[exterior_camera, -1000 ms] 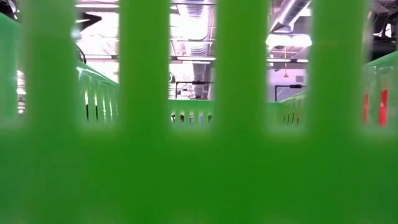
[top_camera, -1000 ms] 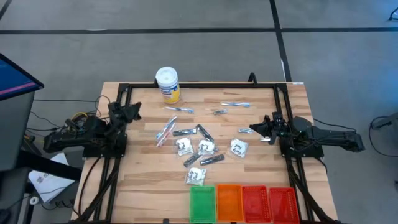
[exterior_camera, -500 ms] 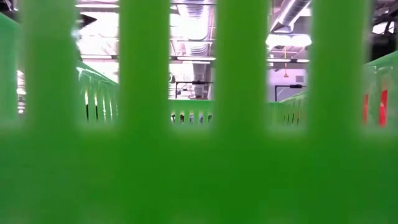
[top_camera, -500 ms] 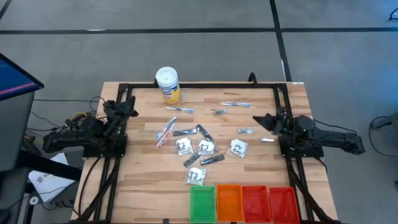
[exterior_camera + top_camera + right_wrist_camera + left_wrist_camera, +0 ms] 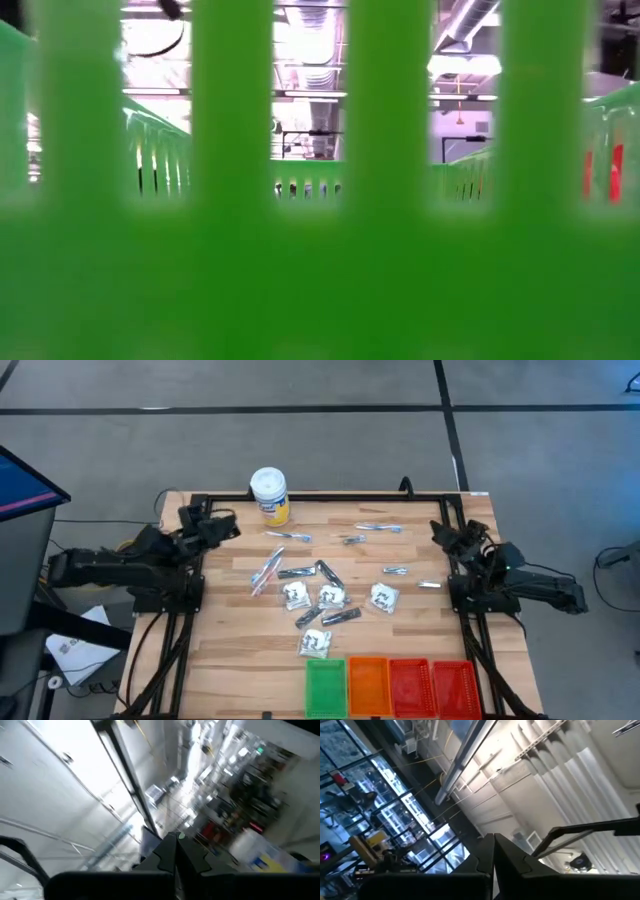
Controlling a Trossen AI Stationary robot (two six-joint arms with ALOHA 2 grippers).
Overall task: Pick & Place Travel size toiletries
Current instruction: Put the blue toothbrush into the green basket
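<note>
Stock on the worktop: travel size toiletries, about a dozen packets, tubes and sticks, scattered mid-worktop, none yet in the coloured trays at the near edge. My left claw at the left edge and right claw at the right edge: both clenched, empty, raised. Handling advice: unclench first, take an outlying piece, descend squarely.

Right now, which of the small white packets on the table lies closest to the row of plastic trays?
The white packet just above the green tray. It lies alone at the near end of the pile; the other white packets lie farther up the table, around its middle.
</note>
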